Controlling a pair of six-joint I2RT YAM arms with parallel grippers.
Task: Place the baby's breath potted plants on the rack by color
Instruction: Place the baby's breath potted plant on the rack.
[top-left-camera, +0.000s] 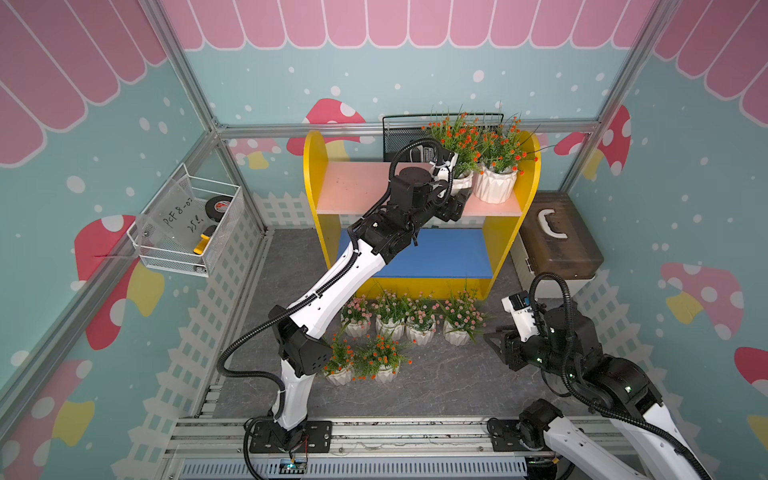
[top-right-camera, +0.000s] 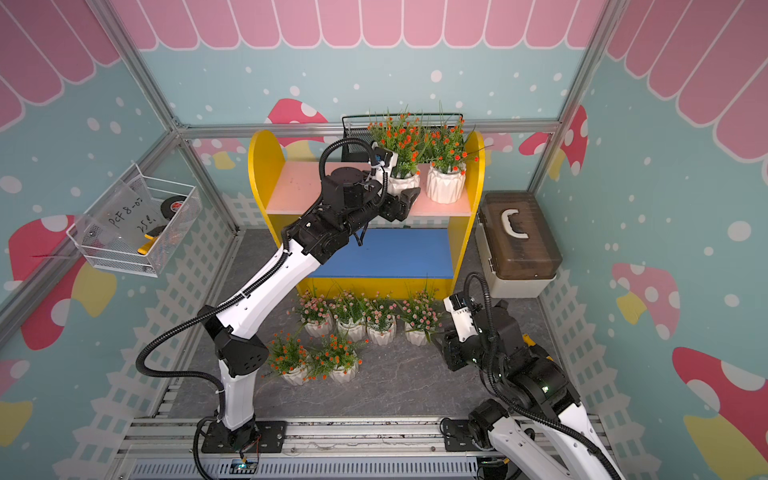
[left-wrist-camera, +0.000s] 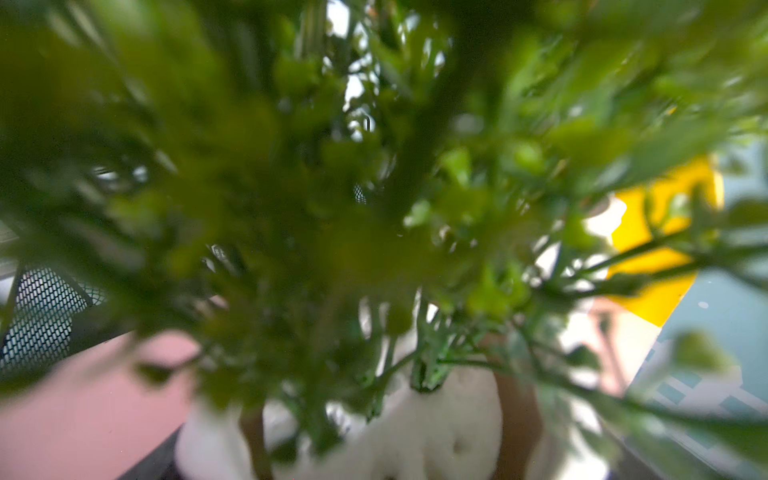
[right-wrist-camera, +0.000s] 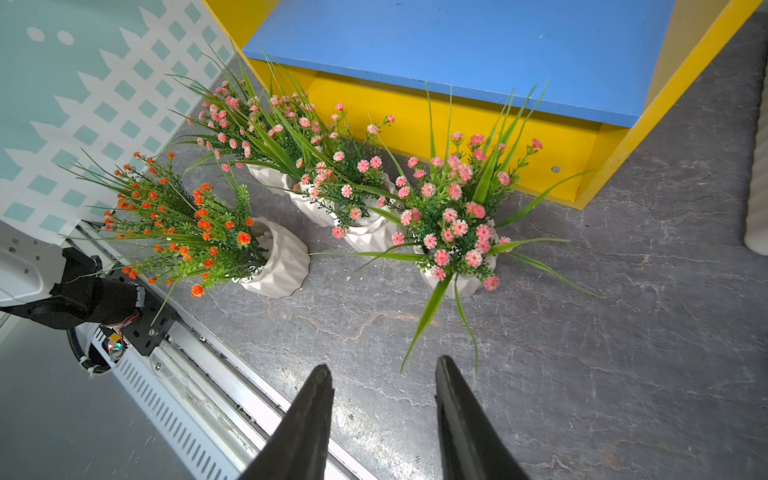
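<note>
Left gripper (top-right-camera: 409, 198): my jaws are closed low on the white pot of an orange-flowered plant (top-right-camera: 402, 181), at the front edge of the pink shelf (top-right-camera: 299, 187) of the rack (top-right-camera: 259, 166). I cannot tell whether the pot's base touches the shelf. My left wrist view is blurred green foliage with the pot's rim under it.

Just beside the held pot, on the side away from my arm, a second orange-flowered plant (top-right-camera: 445, 185) stands upright on the same shelf. The sprigs of the two mingle. The blue shelf (top-right-camera: 395, 253) lies below this hand.

Right gripper (right-wrist-camera: 383, 363): my fingers are spread and hold nothing. The hand hangs over the grey floor (right-wrist-camera: 582, 374), well apart from the rack's shelves.

Just ahead of the fingertips stands the nearest pink-flowered plant (right-wrist-camera: 457, 232), upright, one long blade drooping almost to the tips. Beyond it, three more pink-flowered plants (right-wrist-camera: 357, 195) stand in a row along the rack's front. Off toward my left arm's base, two orange-flowered floor plants (top-left-camera: 384, 365) stand side by side in both top views.
</note>
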